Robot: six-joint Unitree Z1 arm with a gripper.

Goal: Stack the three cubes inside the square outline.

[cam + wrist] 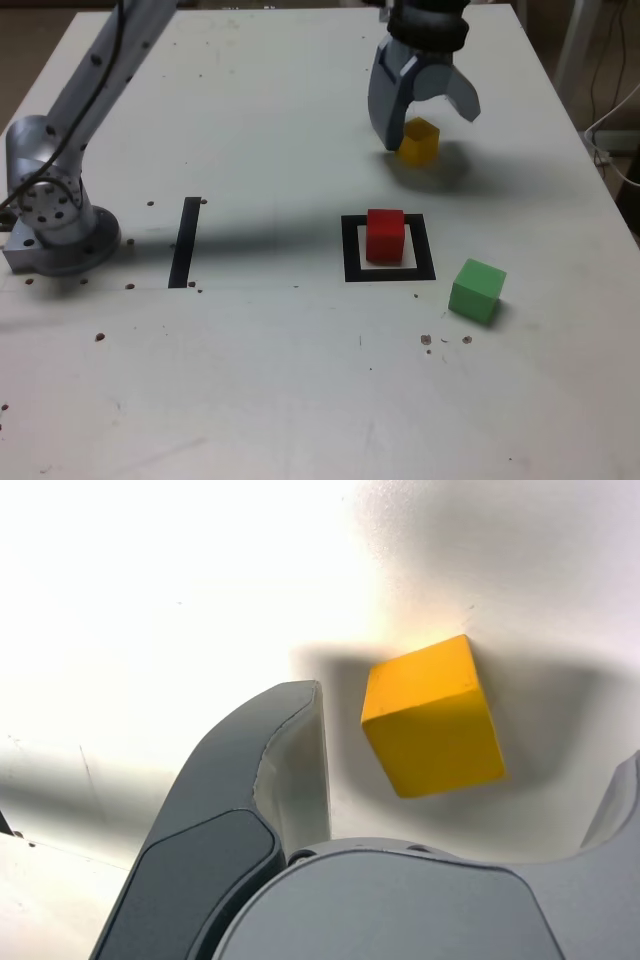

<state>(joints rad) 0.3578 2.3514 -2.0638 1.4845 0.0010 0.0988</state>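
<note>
Nearest the exterior camera, a wide stretch of white bench (300, 400) is lying bare apart from a few small dark specks. Farther back, a green cube (477, 290) is sitting on the bench toward the exterior view's right, just beside the outer corner of the square outline (350, 250) and apart from it. A red cube (385, 236) is standing inside that black tape square, on its white centre. Well off to the exterior view's left, a straight black tape strip (185, 242) is lying on the bench, and beyond it the grey base of the arm (55, 205) is resting near the bench edge. At the far side, the end effector (425, 110) is hovering with its two grey fingers (250, 800) spread wide and pointing down. A yellow cube (419, 141) is sitting on the bench between those spread fingers; in the wrist view the yellow cube (433, 716) is lying apart from both, turned at an angle to them.
</note>
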